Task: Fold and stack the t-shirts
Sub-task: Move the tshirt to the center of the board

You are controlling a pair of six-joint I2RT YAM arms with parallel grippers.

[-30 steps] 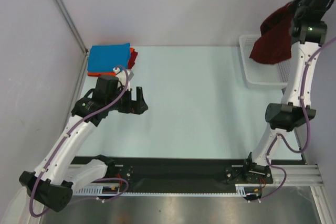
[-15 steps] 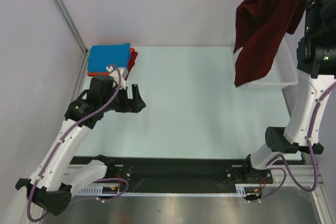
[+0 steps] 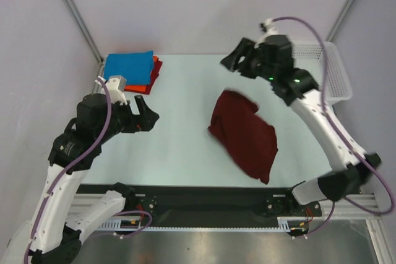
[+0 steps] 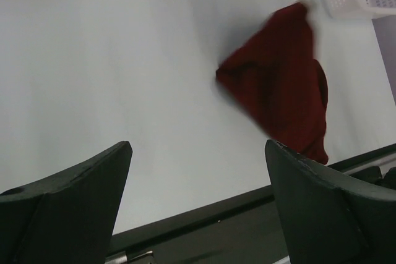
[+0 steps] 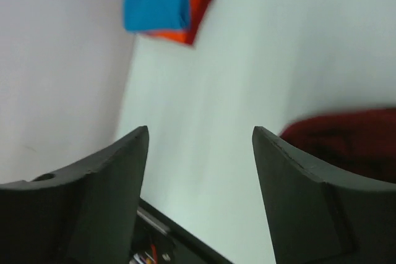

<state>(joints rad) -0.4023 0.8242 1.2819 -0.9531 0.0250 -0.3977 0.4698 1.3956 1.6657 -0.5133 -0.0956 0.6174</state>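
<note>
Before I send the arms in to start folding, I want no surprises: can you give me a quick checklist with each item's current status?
1. Right jaws open and empty: ok.
2. Left jaws open and empty: ok.
3. Maroon shirt out of the basket, over the middle of the table: ok.
4. Maroon shirt spread flat for folding: not ok, it is crumpled.
5. Maroon shirt fully at rest: not ok, it is blurred in the left wrist view.
6. Folded blue shirt in the far left corner, apart from the maroon shirt: ok.
</note>
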